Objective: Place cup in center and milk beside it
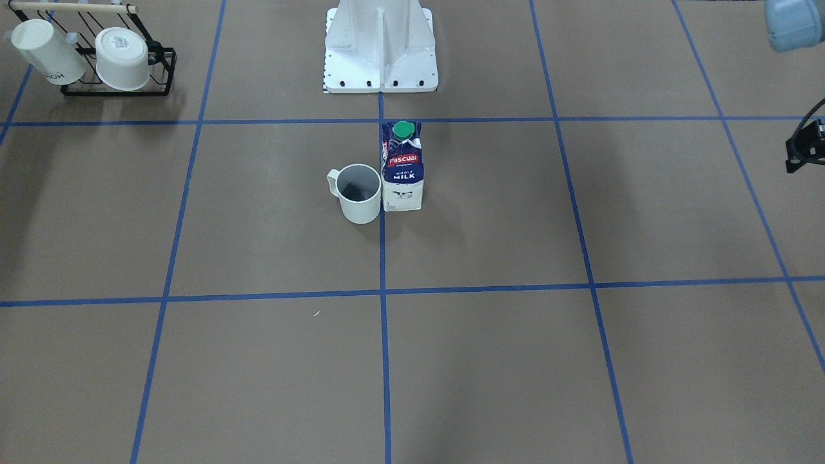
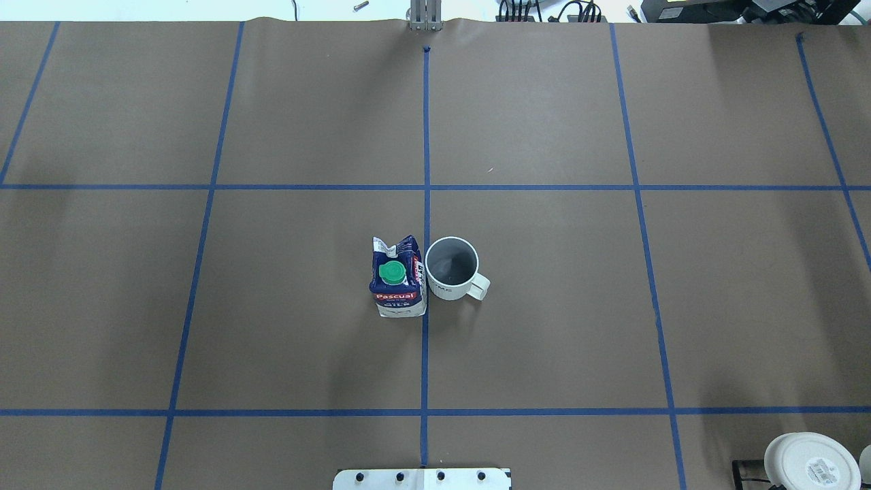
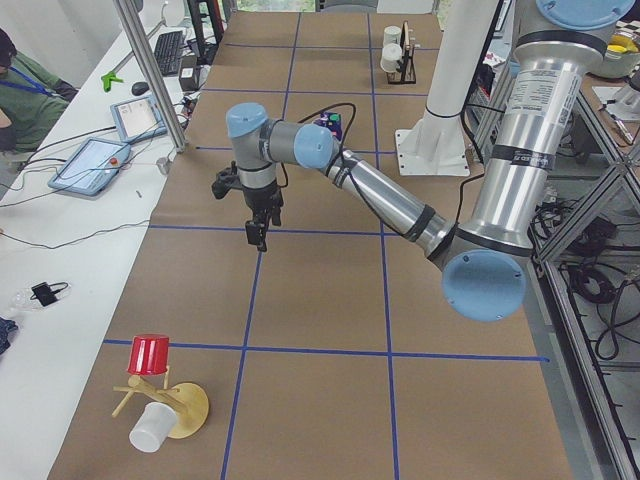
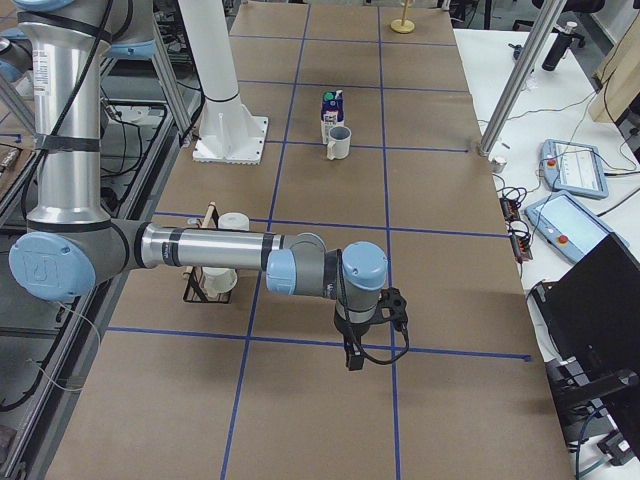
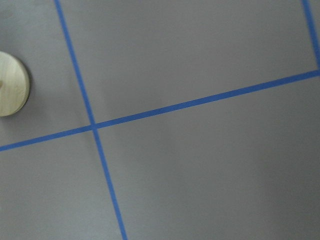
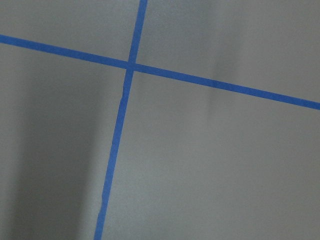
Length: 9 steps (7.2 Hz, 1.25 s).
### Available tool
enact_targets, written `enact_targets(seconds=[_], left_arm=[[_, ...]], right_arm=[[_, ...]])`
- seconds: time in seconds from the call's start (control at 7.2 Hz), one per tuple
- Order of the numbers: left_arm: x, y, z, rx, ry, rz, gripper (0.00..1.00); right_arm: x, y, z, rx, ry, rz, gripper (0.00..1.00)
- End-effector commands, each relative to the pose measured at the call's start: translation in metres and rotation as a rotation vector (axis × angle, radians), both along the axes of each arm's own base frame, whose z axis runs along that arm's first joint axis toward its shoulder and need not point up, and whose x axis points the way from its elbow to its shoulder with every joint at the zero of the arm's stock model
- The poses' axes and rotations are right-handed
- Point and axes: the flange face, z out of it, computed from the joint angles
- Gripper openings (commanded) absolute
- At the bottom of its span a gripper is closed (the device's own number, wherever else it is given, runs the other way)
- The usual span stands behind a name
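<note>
The smooth white cup (image 1: 359, 196) stands upright in the middle of the brown table, its handle turned away from the milk. It also shows in the overhead view (image 2: 450, 269) and the exterior right view (image 4: 339, 142). The navy and white milk carton (image 1: 402, 171) with its green cap stands upright right beside it (image 2: 398, 279), across the blue centre tape line (image 2: 425, 354). The left gripper (image 3: 258, 238) hangs over the table far from both. The right gripper (image 4: 350, 358) hangs over the other end. The left one is wide open, but I cannot tell whether the right one is open or shut; both look empty.
A black wire rack (image 1: 161, 71) with two other white cups stands in the corner near the right arm (image 4: 215, 272). A wooden mug tree (image 3: 165, 400) with a red cup stands at the left end; its round base shows in the left wrist view (image 5: 12, 85). The white robot base (image 1: 380, 58) is behind the carton.
</note>
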Motion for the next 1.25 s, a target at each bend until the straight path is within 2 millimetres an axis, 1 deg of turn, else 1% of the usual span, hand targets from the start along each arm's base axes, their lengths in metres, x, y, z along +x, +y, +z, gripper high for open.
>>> enact_targets(seconds=[0.0,0.14,0.28,0.42,0.56,0.83,0.97,1.11], left_arm=[[-0.034,0.03,0.07,-0.026,0.001,-0.052,0.99],[-0.038,0.047,0.101,0.023,0.01,-0.058,0.99],[-0.045,0.063,0.127,0.026,0.056,-0.073,0.99],[-0.052,0.068,0.142,-0.025,0.16,-0.104,0.99],[-0.062,0.07,0.135,-0.033,0.249,-0.134,0.99],[-0.063,0.078,0.139,-0.038,0.254,-0.132,0.99],[-0.063,0.076,0.134,-0.023,0.255,-0.128,0.99],[-0.063,0.076,0.132,0.006,0.258,-0.125,0.99]], right_arm=[[0.0,-0.002,-0.002,0.003,0.0,0.001,1.0],[0.0,-0.002,-0.002,0.003,0.0,0.001,1.0],[0.0,-0.001,-0.001,0.0,0.0,0.001,1.0],[0.0,0.0,0.0,-0.001,0.0,0.001,1.0],[0.0,-0.001,-0.001,0.002,0.0,0.001,1.0],[-0.001,-0.002,-0.004,0.006,-0.008,0.001,1.0],[-0.001,-0.004,-0.008,0.016,-0.009,0.001,1.0],[-0.001,-0.003,-0.004,0.007,-0.012,0.001,1.0]])
